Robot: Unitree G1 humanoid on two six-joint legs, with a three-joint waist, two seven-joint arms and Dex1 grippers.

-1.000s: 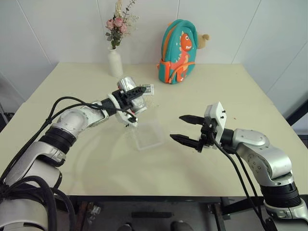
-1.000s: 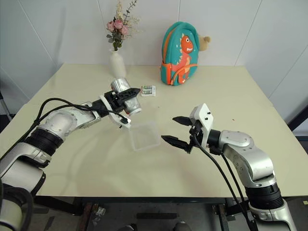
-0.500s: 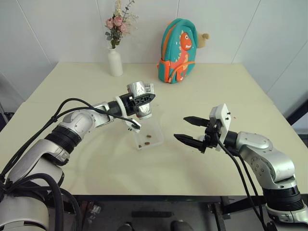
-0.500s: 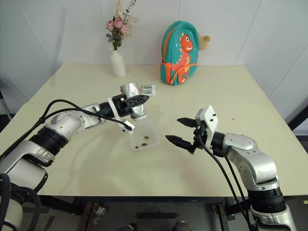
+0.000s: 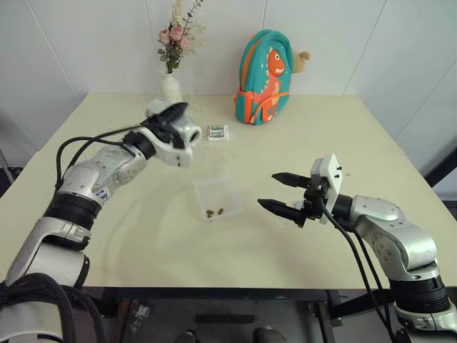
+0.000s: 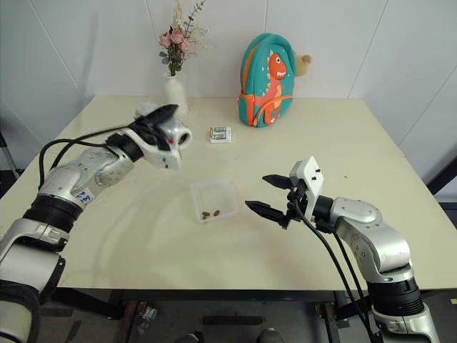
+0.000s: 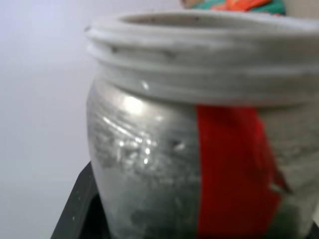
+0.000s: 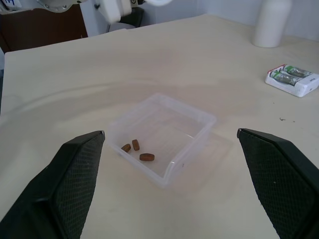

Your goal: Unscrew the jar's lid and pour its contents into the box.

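Since half a second ago your left arm has swung the jar (image 6: 170, 136) up and back from over the box (image 6: 214, 199), toward the far left part of the tabletop (image 6: 335, 136), and it now hangs in the air near the white vase (image 6: 173, 91) with its open mouth turned toward the middle of the tabletop. Your left gripper (image 6: 158, 123) has its fingers closed on the jar; the left wrist view shows the threaded rim and the red mark close up, with no lid on it. Three brown pieces, the contents (image 8: 135, 148), lie in the box near one corner, and the box sits flat between the two arms, with the white-and-green packet (image 6: 220, 133) beyond it. Your right gripper (image 6: 268, 193) hovers just beside the box with its fingers spread wide and nothing between them. I judge the pour done, so the step in hand is to put the jar away cleanly. Turn the mouth upward before you lower it, in case a piece is left inside; I cannot see into it from here. Bring it down on bare tabletop well apart from the vase and the box, let the base settle flat, and only then open the fingers. Hold the right arm where it is, so it does not nudge the light box.
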